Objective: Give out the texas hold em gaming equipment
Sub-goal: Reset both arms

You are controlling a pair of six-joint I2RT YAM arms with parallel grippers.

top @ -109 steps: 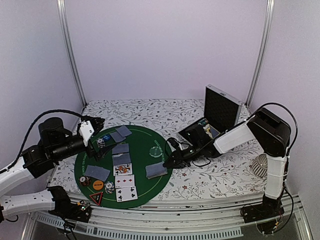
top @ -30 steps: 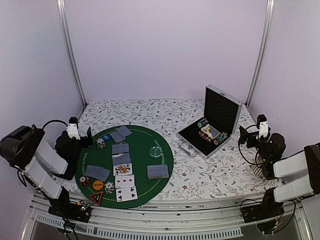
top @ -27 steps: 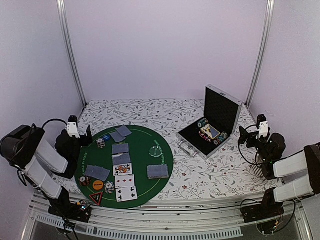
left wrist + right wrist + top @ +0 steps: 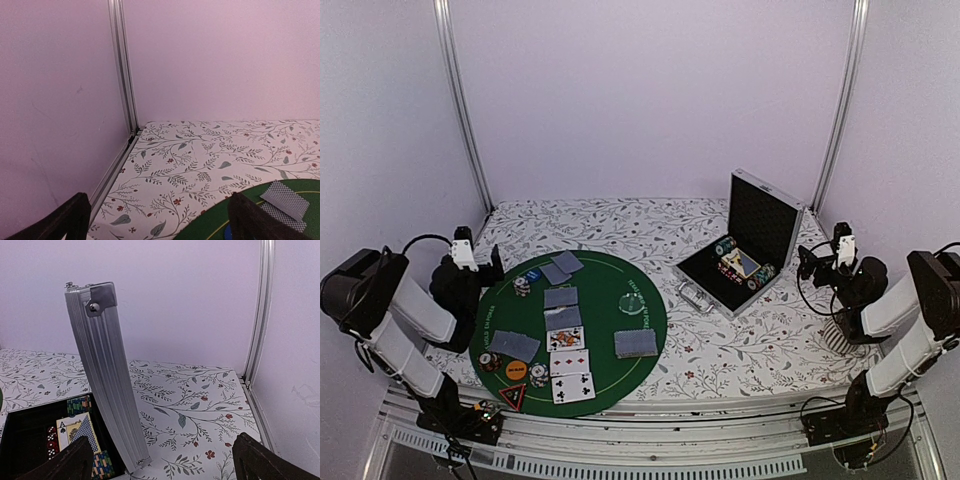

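Presently both arms sit folded at the outer sides of the desk (image 4: 720,350), well apart from the play area. The left tool (image 4: 157,200) is released: its dark fingers (image 4: 62,222) stand wide, with only flowered cloth between them, and it grasps nothing. The right tool (image 4: 165,440) is released too, its fingers (image 4: 257,460) spread wide and bare, facing the open aluminium case (image 4: 715,275).

Most of the poker gear lies on a round green mat (image 4: 605,285) on the left half of the desk. Grey-blue-backed playing cards (image 4: 561,297) lie face down in five small lots: one at the far rim, two in line near the middle, one at the near left and one at the near right. Three face-up cards (image 4: 570,361) form a column running toward the near rim. One small stack of striped poker chips (image 4: 523,285) stands at the far left, just beside the far lot of cards. Two more stacks stand at the near left, on either side of the orange disc (image 4: 515,371). The red-black triangle token (image 4: 512,396) lies at the near-left rim, just in front of that disc. The clear disc (image 4: 637,307) lies right of centre, apart from the cards.

The case stands right of the mat with its lid (image 4: 105,380) upright. Inside it are rows of chips (image 4: 80,402), a deck with an ace showing (image 4: 70,430) and red dice (image 4: 50,435). A white ribbed cup (image 4: 838,335) is partly hidden behind the right arm.
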